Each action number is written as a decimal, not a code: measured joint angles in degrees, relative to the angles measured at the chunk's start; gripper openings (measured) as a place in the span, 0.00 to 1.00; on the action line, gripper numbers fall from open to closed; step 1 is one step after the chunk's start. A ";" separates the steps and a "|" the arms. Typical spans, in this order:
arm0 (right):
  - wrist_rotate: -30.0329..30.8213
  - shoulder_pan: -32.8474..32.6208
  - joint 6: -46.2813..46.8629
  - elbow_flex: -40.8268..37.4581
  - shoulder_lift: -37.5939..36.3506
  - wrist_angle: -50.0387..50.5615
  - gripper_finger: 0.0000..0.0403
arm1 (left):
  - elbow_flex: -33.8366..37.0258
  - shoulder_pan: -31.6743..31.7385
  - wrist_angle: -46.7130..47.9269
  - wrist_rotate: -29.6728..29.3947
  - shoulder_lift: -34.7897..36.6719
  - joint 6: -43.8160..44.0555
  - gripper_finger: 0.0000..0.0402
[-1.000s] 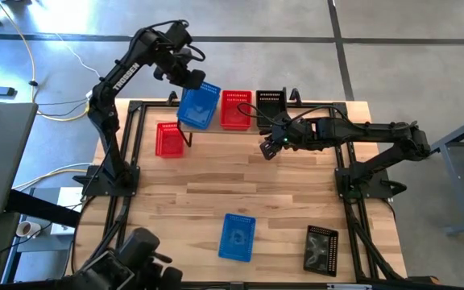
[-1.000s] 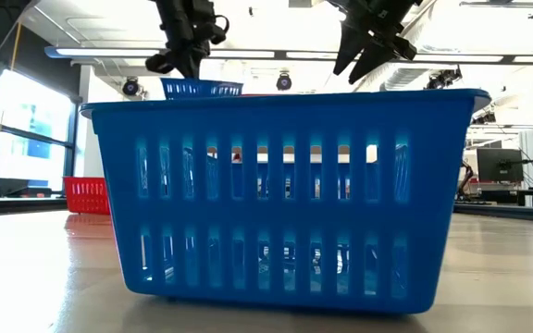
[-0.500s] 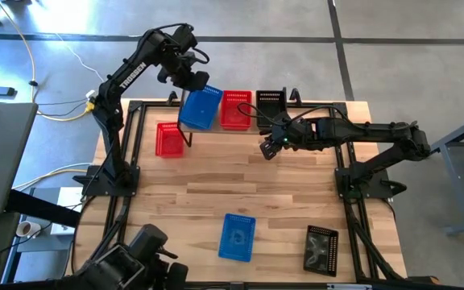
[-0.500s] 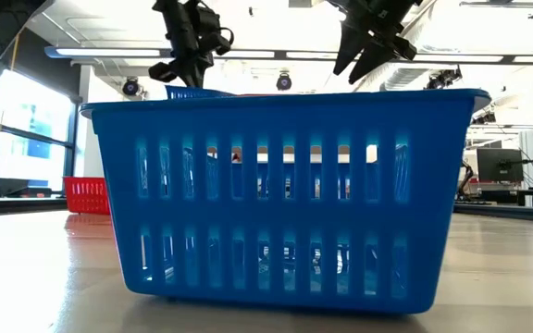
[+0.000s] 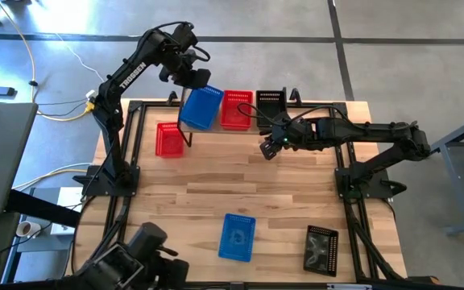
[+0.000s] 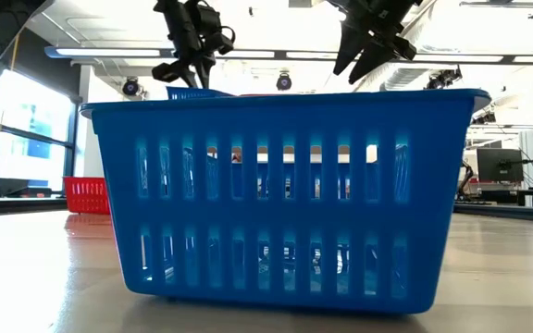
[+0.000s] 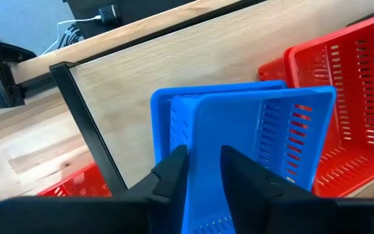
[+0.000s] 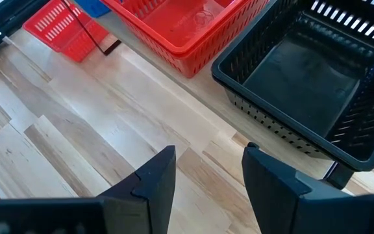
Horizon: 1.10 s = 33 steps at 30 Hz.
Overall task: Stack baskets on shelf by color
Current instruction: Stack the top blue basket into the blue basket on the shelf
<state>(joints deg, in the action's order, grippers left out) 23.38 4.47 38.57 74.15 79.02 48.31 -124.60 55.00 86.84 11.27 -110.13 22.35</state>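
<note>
My left gripper (image 5: 190,76) is at the shelf's left end, letting go of a blue basket (image 5: 201,107) that sits tilted in a second blue basket (image 7: 162,123) on the shelf (image 7: 174,58). A red basket (image 5: 236,109) stands at the shelf's middle and a black basket (image 5: 270,105) at its right end. My right gripper (image 5: 268,148) hangs open over the table, just nearside of the black basket (image 8: 310,84). Loose on the table are a red basket (image 5: 167,138), a blue basket (image 5: 237,237) and a black basket (image 5: 321,250). My left gripper's two fingers are opening around the upper blue basket's short end wall (image 7: 203,149), coming from above and slanting down from the far side. The basket is tilted, its lower part inside the blue basket beneath it.
In the low view the near blue basket (image 6: 285,199) fills the foreground and hides most of the shelf. The shelf's black leg (image 5: 188,137) stands next to the loose red basket (image 6: 86,194). Bare wood lies at the table's middle (image 5: 240,181).
My left gripper has moved a little to the right and down, tipping as it went. The blue basket it is letting go of has sunk lower into the blue basket on the shelf. The right arm has kept still.
</note>
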 joint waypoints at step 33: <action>-1.30 0.04 0.44 0.00 0.00 0.00 0.40 | 0.00 -10.40 3.09 4.26 8.50 -33.07 0.29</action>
<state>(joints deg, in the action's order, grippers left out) 22.07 4.51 39.00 74.15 79.02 48.31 -124.60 44.60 89.93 15.53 -101.63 -10.72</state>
